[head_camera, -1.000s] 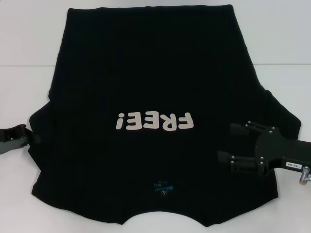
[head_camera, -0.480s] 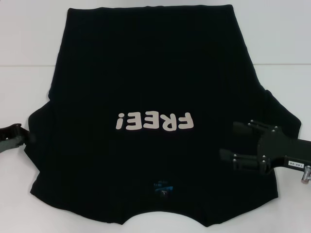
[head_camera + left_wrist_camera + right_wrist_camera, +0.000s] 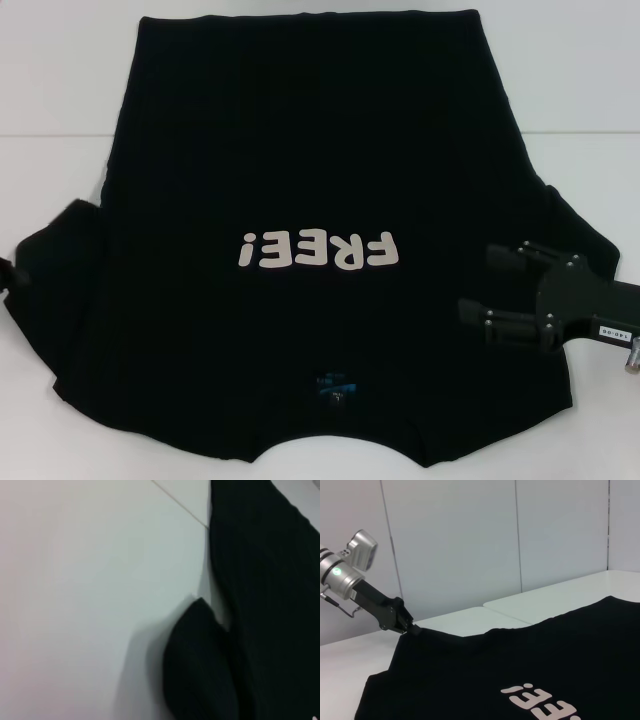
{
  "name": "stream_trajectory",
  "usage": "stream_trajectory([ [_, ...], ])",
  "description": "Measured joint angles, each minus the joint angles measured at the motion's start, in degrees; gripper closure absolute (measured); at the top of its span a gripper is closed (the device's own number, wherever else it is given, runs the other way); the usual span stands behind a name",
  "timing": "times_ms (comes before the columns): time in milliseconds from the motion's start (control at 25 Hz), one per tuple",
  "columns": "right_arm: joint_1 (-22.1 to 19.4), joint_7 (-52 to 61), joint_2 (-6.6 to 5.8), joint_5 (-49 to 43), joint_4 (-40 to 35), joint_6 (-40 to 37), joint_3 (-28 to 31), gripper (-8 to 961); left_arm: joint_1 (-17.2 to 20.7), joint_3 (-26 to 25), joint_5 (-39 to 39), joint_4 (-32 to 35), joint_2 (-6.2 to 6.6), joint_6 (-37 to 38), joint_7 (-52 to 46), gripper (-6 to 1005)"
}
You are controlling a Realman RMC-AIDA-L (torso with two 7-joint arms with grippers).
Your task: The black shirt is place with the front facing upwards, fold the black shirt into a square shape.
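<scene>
Black metal fingers of the right gripper (image 3: 478,282) stand spread apart, hovering over the right side of the shirt's (image 3: 300,180) body, pointing inward. The left gripper (image 3: 409,628) pinches the left sleeve edge, lifted and drawn outward. The shirt lies flat, collar nearest the robot, on the white table (image 3: 580,80).

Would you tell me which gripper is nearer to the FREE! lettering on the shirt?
Right. The right gripper hovers over the black shirt just beside the FREE! lettering; the left gripper is at the far sleeve edge.
</scene>
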Motion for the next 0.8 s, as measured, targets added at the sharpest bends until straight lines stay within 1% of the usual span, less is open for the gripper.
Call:
stream_trajectory([
  [280, 0.0, 0.0, 0.04, 0.0, 0.1, 0.1, 0.0, 40, 1.5, -4.3, -0.3, 1.2, -0.04, 2.3, 0.3, 982],
  [600, 0.0, 0.0, 0.04, 0.0, 0.2, 0.1, 0.0, 40, 0.7, -5.0, -0.5, 1.5, -0.48, 3.5, 0.9, 982],
  [680, -0.1, 0.0, 0.07, 0.0, 0.2, 0.0, 0.0, 40, 0.2, -5.1, -0.5, 2.3, -0.84, 4.1, 0.9, 982],
  [800, -0.2, 0.0, 0.11, -0.1, 0.2, 0.0, 0.0, 40, -1.0, -4.8, -0.5, 5.0, -2.25, 5.8, 0.9, 983],
])
